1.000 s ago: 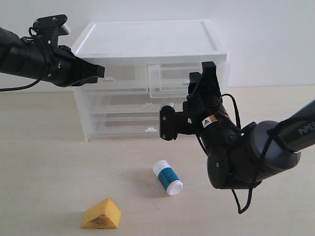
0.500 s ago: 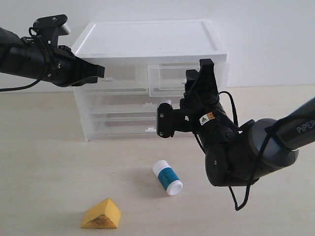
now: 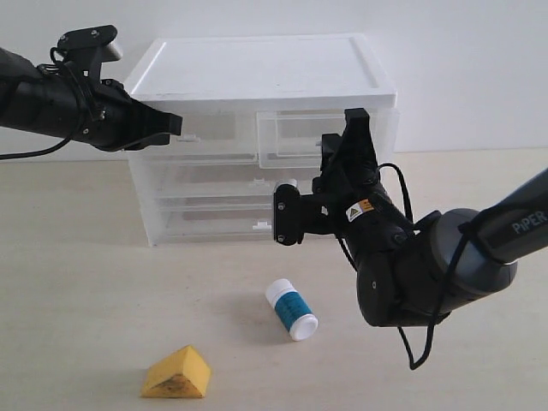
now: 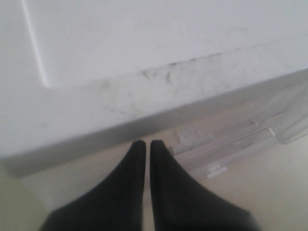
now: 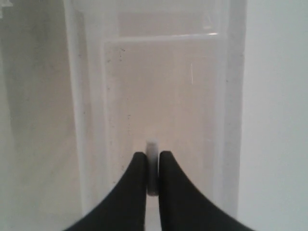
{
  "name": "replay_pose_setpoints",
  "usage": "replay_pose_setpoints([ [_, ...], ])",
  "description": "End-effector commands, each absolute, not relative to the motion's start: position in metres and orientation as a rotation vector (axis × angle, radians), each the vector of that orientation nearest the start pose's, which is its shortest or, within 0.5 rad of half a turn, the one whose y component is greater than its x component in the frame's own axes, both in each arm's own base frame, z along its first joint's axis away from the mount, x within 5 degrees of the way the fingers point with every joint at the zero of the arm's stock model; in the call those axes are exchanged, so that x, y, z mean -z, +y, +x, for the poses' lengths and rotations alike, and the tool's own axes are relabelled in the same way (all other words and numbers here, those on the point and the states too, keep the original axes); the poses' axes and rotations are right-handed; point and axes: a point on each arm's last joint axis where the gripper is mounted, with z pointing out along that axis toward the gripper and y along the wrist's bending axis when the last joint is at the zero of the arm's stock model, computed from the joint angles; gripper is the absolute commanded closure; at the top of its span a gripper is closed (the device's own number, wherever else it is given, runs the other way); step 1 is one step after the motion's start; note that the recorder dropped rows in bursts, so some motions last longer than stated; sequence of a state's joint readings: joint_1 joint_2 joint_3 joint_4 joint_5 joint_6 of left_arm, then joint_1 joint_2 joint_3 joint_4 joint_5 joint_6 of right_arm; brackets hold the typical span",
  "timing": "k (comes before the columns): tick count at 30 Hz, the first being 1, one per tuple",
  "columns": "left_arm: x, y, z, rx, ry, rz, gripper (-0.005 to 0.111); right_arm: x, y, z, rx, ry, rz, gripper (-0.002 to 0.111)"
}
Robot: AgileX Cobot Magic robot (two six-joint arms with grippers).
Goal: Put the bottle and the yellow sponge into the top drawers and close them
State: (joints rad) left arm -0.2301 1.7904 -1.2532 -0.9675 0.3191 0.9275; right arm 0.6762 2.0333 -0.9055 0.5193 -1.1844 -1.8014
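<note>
At the front of a white-topped cabinet (image 3: 257, 68), the right hand (image 5: 152, 158) is closed in a pinch on the small white handle tab (image 5: 152, 146) of the right top drawer (image 3: 295, 137), which appears to stand slightly proud of the cabinet face. To the left, the left hand (image 3: 176, 125) hovers with its fingers pressed together on nothing. Its tips are just beside the left handle tab (image 3: 190, 137) of the left top drawer (image 3: 218, 137), which looks flush and closed. On the near side, the bottle (image 3: 291, 309) lies on its side on the desk (image 3: 86, 282). The yellow sponge (image 3: 177, 373) sits apart from it, nearer and to the left. Neither is touched, so the step in hand looks like opening the drawers, with the loading not yet begun. The next move likely calls for a straight, level pull toward the near side with a firm pinch, since the tab is small and offers little to hold. The left hand would first have to part its fingers around its own tab. The desk is pale, matte beige under even light with soft shadows, and a plain white wall (image 3: 479, 60) runs behind the cabinet.
</note>
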Motion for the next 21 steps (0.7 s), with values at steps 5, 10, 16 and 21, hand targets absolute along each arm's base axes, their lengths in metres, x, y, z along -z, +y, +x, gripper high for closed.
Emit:
replay_pose_setpoints([
  [5, -0.2512, -0.1143, 0.3918, 0.407, 2.16, 0.356, 0.103, -0.1668, 0.2122, 0.3237, 1.14, 1.0, -1.201, 0.108],
  [10, -0.2512, -0.1143, 0.3918, 0.407, 2.16, 0.356, 0.103, -0.1666, 0.2152, 0.3214, 1.136, 0.998, -1.204, 0.108],
  [16, -0.2512, -0.1143, 0.3918, 0.407, 2.16, 0.356, 0.103, -0.1659, 0.2128, 0.3219, 1.141, 1.031, -1.19, 0.108],
  [21, -0.2512, -0.1141, 0.3918, 0.403, 2.159, 0.359, 0.103, -0.1651, 0.2102, 0.3191, 1.127, 1.045, -1.186, 0.108],
])
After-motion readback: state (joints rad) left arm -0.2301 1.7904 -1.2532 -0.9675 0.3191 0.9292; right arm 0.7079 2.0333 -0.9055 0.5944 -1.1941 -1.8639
